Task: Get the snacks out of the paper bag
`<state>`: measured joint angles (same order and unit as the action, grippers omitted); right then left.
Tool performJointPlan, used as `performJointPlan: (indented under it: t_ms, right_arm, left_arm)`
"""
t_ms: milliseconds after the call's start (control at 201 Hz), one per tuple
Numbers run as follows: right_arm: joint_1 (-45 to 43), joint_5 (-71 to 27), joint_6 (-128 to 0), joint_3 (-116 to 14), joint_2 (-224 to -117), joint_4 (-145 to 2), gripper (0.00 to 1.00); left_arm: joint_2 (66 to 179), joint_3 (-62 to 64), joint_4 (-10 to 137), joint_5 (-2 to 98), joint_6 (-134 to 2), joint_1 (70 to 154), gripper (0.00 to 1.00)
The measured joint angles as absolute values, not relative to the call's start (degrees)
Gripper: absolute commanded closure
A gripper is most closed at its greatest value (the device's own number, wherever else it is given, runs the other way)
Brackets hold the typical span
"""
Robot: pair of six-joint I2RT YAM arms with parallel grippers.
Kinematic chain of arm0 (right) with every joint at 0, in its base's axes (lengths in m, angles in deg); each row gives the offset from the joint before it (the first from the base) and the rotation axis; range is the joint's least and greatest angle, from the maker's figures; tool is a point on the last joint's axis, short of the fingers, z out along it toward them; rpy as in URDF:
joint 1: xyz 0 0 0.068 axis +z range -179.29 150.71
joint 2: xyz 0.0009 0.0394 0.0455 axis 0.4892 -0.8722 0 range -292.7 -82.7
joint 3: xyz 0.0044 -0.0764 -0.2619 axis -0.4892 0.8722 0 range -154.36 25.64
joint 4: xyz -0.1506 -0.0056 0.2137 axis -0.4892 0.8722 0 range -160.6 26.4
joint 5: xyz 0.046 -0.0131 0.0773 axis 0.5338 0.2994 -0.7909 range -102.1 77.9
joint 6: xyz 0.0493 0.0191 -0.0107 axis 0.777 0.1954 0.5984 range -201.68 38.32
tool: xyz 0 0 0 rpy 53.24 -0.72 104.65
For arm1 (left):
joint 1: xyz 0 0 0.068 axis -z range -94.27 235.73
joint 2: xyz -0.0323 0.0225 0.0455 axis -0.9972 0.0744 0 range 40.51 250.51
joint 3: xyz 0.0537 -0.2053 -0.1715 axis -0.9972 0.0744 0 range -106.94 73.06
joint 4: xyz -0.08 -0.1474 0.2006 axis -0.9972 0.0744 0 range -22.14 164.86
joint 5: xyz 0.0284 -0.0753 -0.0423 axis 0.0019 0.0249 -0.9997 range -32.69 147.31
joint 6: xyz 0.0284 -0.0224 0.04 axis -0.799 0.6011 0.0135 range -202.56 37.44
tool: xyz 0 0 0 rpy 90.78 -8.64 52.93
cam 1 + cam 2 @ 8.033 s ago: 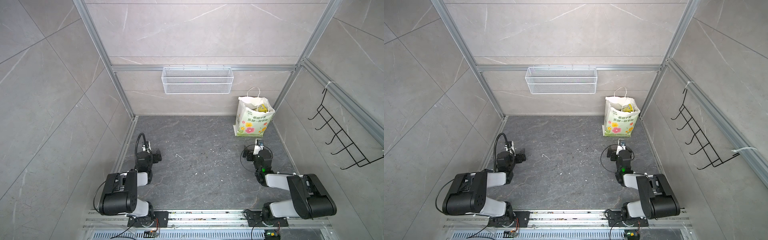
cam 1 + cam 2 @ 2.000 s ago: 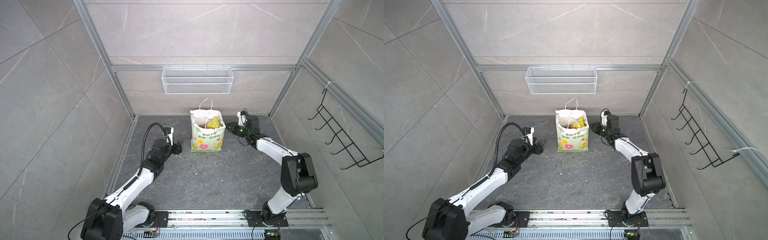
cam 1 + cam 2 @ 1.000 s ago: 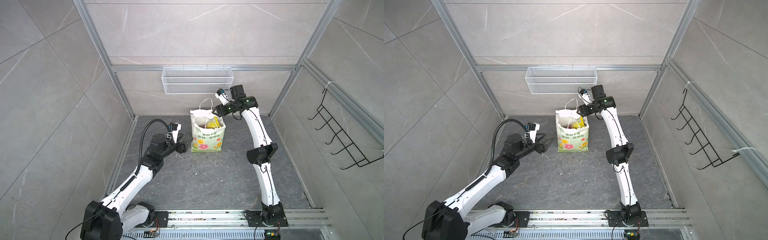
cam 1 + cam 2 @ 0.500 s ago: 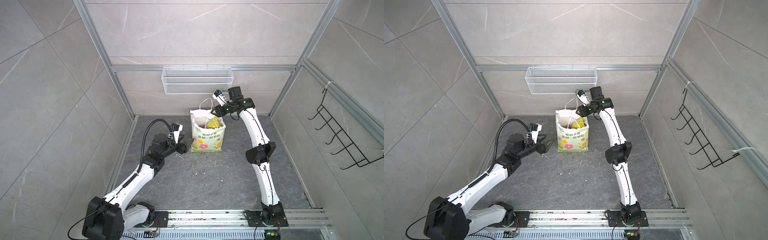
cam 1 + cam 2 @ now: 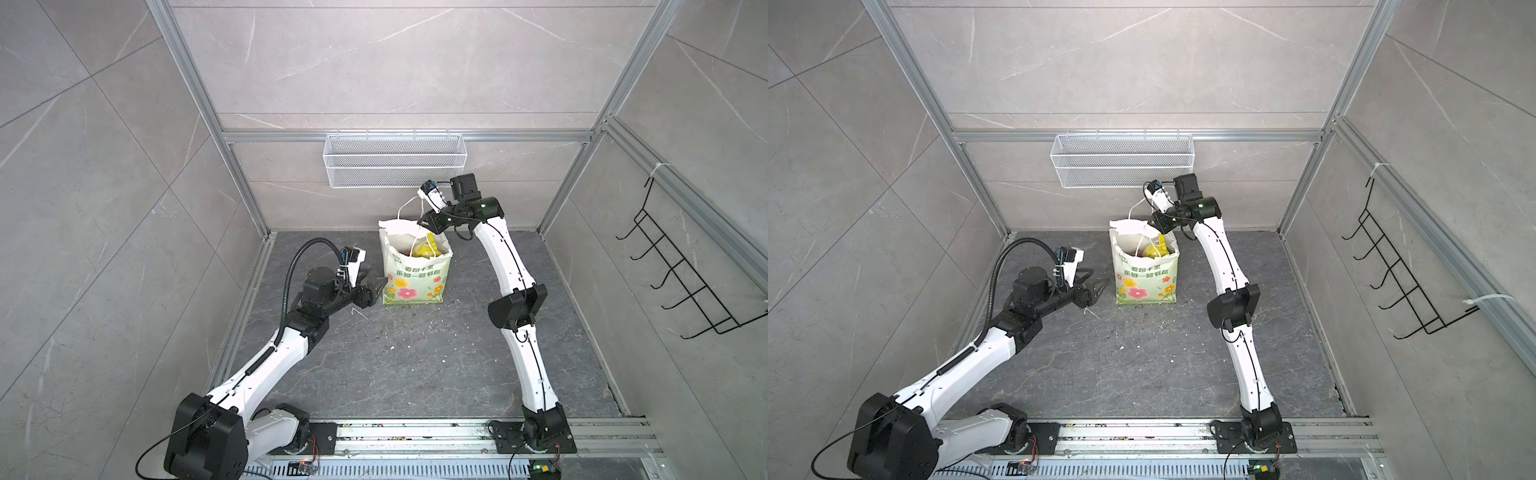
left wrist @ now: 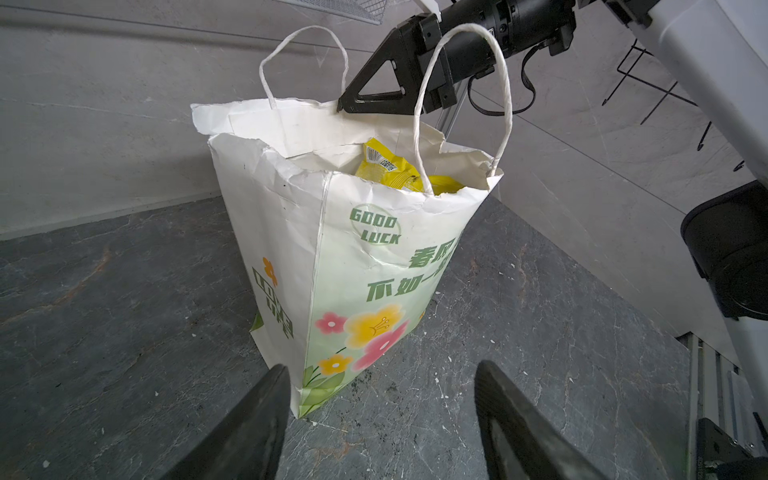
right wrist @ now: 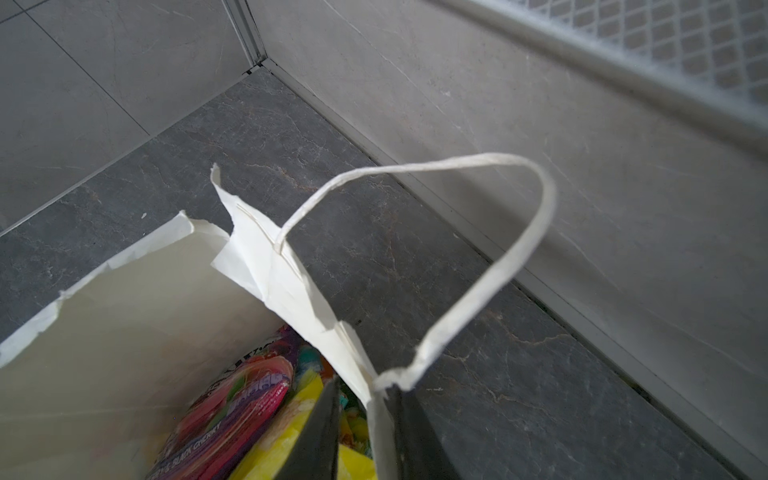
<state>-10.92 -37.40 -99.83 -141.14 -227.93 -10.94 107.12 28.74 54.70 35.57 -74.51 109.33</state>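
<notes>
The paper bag [image 5: 415, 278] [image 5: 1148, 282] stands upright at the back of the floor, its torn mouth open. Snacks lie inside: a yellow packet [image 5: 424, 248] [image 6: 386, 168] pokes up, and a pink one [image 7: 241, 399] lies beside it. My right gripper [image 5: 424, 220] [image 7: 365, 388] hangs over the bag's rear rim by the handle's foot. One finger is inside and one outside, and a narrow gap is still visible beside the paper. My left gripper [image 5: 376, 286] [image 6: 380, 374] stands open, at the bag's left side, holding nothing.
A white wire mesh basket [image 5: 395, 166] hangs on the back wall just above the right gripper. A black hook rack [image 5: 681, 282] is on the right wall. The right arm's elbow [image 5: 515, 305] stands right of the bag. Crumbs speckle the dark floor.
My right gripper has come up and a little left onto the bag's rear rim, and its jaws have narrowed around the paper. The left gripper edged slightly nearer the bag.
</notes>
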Motion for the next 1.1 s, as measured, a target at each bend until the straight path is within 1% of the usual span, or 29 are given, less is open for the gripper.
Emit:
performJointPlan:
  t_ms: [75, 134, 164, 229, 274, 314, 383, 542, 597, 672, 741, 881, 1060, 1105]
  right_arm:
    - [-10.92, -37.47, -100.81, -140.73, -227.93, -11.08, 0.61]
    - [-10.92, -37.43, -101.03, -140.71, -227.93, -11.03, 0.56]
    - [-10.92, -37.43, -101.38, -140.71, -227.93, -11.03, 0.55]
    - [-10.92, -37.29, -101.93, -140.71, -227.93, -11.01, 0.57]
    - [-10.87, -36.99, -102.32, -140.71, -227.93, -10.94, 0.62]
    - [-10.87, -36.81, -102.65, -140.71, -227.95, -10.88, 0.63]
    - [-10.85, -36.75, -103.59, -140.71, -227.95, -10.88, 0.57]
    - [-10.79, -36.00, -105.25, -140.71, -227.95, -10.88, 0.57]
    - [-10.74, -35.83, -105.69, -140.71, -227.95, -10.88, 0.60]
    - [-10.68, -35.44, -106.28, -140.71, -228.00, -10.88, 0.61]
    - [-10.61, -34.76, -106.76, -140.71, -228.11, -10.90, 0.67]
    - [-10.55, -33.71, -107.74, -140.71, -228.63, -10.88, 0.69]
    - [-10.55, -33.71, -108.92, -140.71, -228.83, -10.75, 0.79]
    - [-10.55, -33.71, -109.47, -140.71, -228.83, -10.53, 0.85]
  left_arm:
    - [107.12, 28.74, 54.78, 35.57, -74.90, 109.33, 0.28]
    - [107.12, 28.74, 54.76, 35.57, -75.14, 109.33, 0.28]
    - [107.12, 28.74, 54.72, 35.57, -75.16, 109.33, 0.28]
    - [107.12, 28.74, 54.70, 35.55, -75.18, 109.33, 0.28]
    - [107.12, 28.74, 54.70, 35.46, -75.23, 109.33, 0.28]
    - [107.12, 28.74, 54.67, 35.35, -75.23, 109.33, 0.28]
    - [107.12, 28.74, 54.65, 35.20, -75.23, 109.33, 0.28]
    - [107.10, 28.76, 54.67, 35.02, -75.32, 109.33, 0.28]
    - [107.08, 28.85, 54.61, 35.02, -75.32, 109.33, 0.28]
    - [107.08, 28.85, 54.74, 35.00, -75.32, 109.33, 0.28]
    - [107.08, 28.87, 54.70, 34.83, -75.32, 109.33, 0.28]
    - [107.08, 29.66, 54.65, 34.72, -75.32, 109.33, 0.28]
    - [106.92, 29.92, 54.70, 34.72, -75.32, 109.33, 0.28]
    - [106.75, 29.92, 54.74, 34.72, -75.32, 109.33, 0.28]
